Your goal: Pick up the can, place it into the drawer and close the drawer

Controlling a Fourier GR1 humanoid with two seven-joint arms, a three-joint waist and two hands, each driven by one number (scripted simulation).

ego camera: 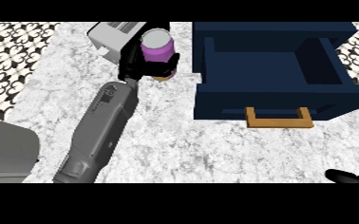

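Left hand [144, 64] fingers curled round can [157, 45] (purple); drawer [270, 99] open.

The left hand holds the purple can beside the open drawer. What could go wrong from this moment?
1. The left hand is curled round the purple can, left of the open drawer. Carrying it across, the can might strike the drawer's near left wall instead of clearing it.
2. A toaster stands close behind the hand; lifting could brush it.
3. The right hand shows only at the lower right edge, far from the wooden handle, so closing may come late.
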